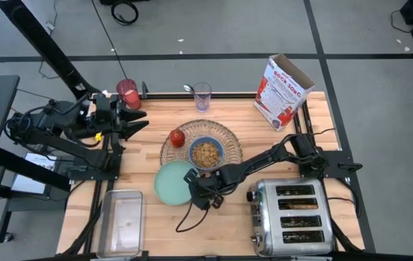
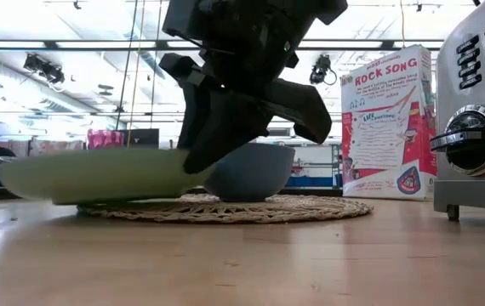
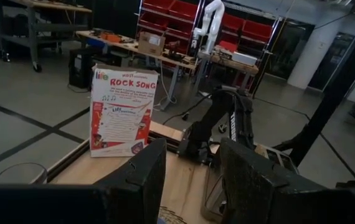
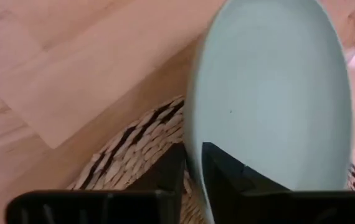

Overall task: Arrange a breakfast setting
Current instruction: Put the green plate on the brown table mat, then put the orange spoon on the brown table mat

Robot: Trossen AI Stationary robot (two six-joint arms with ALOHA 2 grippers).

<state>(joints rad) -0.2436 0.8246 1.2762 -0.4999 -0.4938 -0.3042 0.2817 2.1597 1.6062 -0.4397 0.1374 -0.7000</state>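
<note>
The round woven placemat lies mid-table with the blue bowl of cereal on it and the red apple at its left edge. The mint-green plate sits at the mat's near-left edge, its right part over the mat. My right gripper is opening at the plate's rim. The red-filled glass stands at the far left. My left gripper hangs open above the table's left side, holding nothing. My right gripper is letting go of the plate's rim on the side nearest the bowl, one finger over the plate's inner face and the other beneath it. The fingers slant down from the table's right. The plate lies almost level, its held side over the placemat.
A chrome toaster stands at the near right, close to my right arm. A cereal box is at the far right, an empty glass at the far middle, a clear tub at the near left.
</note>
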